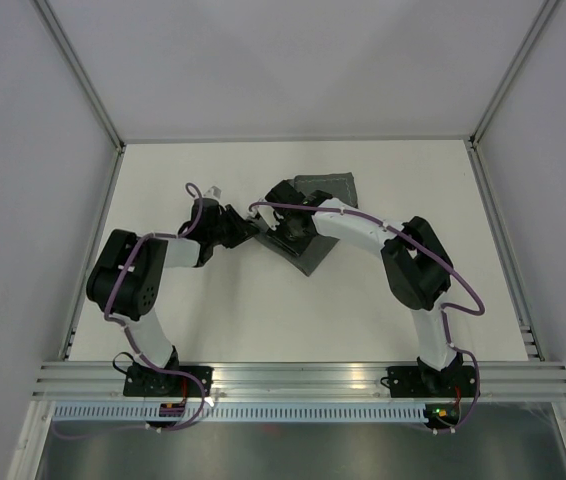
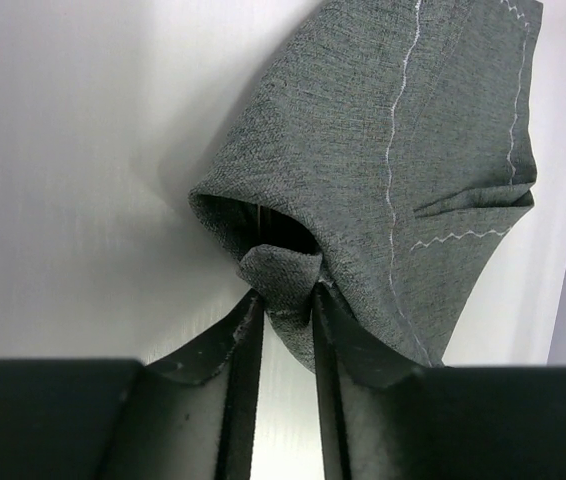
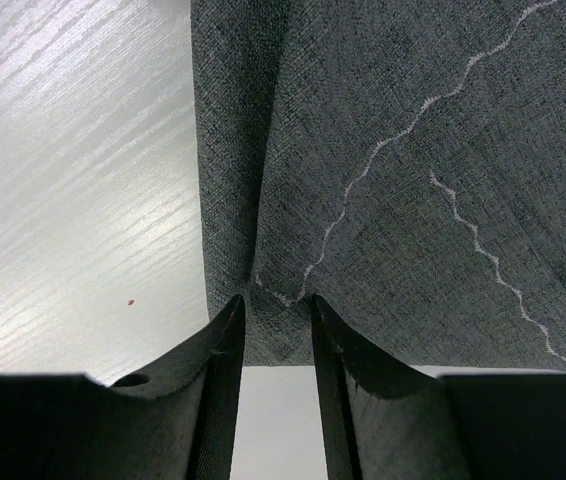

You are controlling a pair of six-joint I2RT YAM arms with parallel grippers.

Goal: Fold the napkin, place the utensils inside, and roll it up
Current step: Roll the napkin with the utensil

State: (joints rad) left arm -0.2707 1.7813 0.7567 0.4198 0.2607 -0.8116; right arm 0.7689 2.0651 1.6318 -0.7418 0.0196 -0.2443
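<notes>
The dark grey napkin [image 1: 328, 188] lies bunched and partly folded at the middle back of the white table, between my two arms. My left gripper [image 1: 256, 228] reaches in from the left. In the left wrist view it [image 2: 285, 298] is closing on a puckered corner of the napkin [image 2: 383, 150], and the cloth arches up into a hollow fold behind the tips. My right gripper [image 1: 281, 238] comes from the right and covers part of the cloth. In the right wrist view it [image 3: 276, 305] is partly open at the hemmed edge of the napkin [image 3: 413, 200], which creases upward from the tips. The utensils are out of view.
White walls and metal corner posts [image 1: 88, 90] close in the table [image 1: 263, 310] on three sides. An aluminium rail [image 1: 303, 378] carrying both arm bases runs along the near edge. A tiny red speck [image 3: 130, 301] sits on the tabletop left of the right fingers.
</notes>
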